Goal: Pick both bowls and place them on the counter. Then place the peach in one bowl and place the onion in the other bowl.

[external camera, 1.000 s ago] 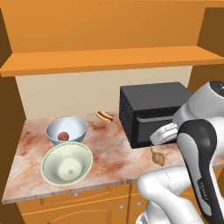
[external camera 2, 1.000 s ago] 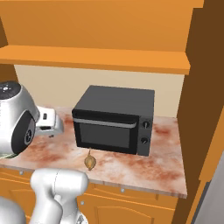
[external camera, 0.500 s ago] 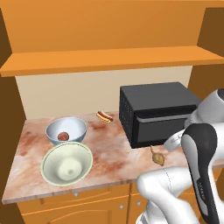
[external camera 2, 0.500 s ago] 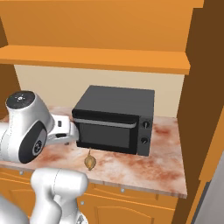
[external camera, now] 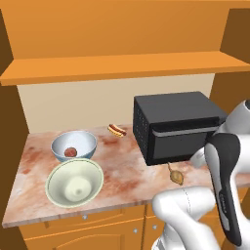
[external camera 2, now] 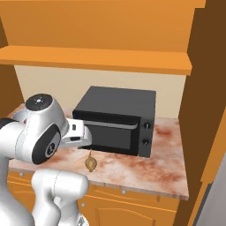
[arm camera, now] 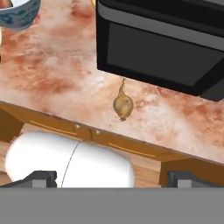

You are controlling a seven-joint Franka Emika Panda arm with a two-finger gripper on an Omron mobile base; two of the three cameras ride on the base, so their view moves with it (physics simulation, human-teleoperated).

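The onion (arm camera: 123,105) lies on the marbled counter (arm camera: 57,70) just in front of the black microwave (arm camera: 166,48); it also shows at the counter's front, onion (external camera: 177,176) (external camera 2: 90,163). My gripper (arm camera: 113,179) hangs above and short of it, open with nothing between its widely spread tips. The white bowl with the blue pattern (external camera: 73,145) stands at the counter's left with the peach (external camera: 71,152) inside it. In front of it sits the wider cream bowl (external camera: 74,182), empty. A piece of the blue bowl's rim (arm camera: 17,13) appears at the top left of the hand view.
A small hot dog (external camera: 115,130) lies near the back wall, left of the microwave (external camera: 176,126). An orange wooden shelf (external camera: 122,66) runs above the counter. A tall wooden panel (external camera 2: 198,110) bounds the right end. Cabinet fronts (arm camera: 52,127) drop below the counter edge.
My arm has swung to the right, carrying the hand from beside the microwave's left side to in front of it, above the onion. The bowls, peach and onion have not moved.
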